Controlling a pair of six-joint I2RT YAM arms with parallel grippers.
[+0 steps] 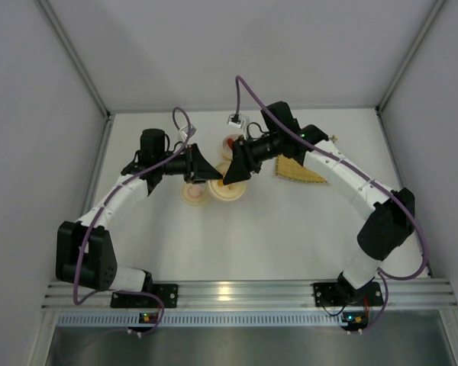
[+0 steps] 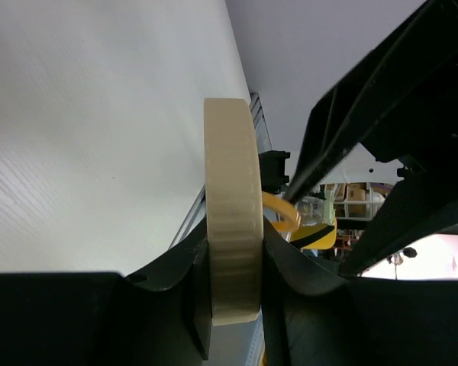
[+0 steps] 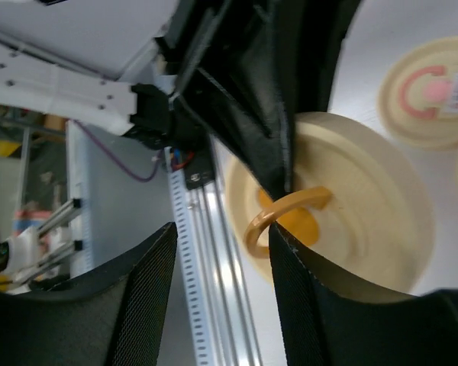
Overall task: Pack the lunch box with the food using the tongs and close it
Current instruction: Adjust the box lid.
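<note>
The right arm [image 1: 345,174] covers part of the bamboo mat [image 1: 296,171] and much of a cream lunch box piece [image 1: 227,192].

Cream round lunch box lid [image 2: 233,229] (orange ring handle [image 3: 286,217]) pinched level at its rim; another cream tier [image 3: 431,91] nearby.

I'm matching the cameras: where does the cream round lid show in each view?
Top external: lid at the picture's centre.
Left wrist: centre, seen edge-on.
Right wrist: right of centre, seen face-on.
Shared landmark: its orange ring, in both wrist views; mostly hidden from the top.
</note>
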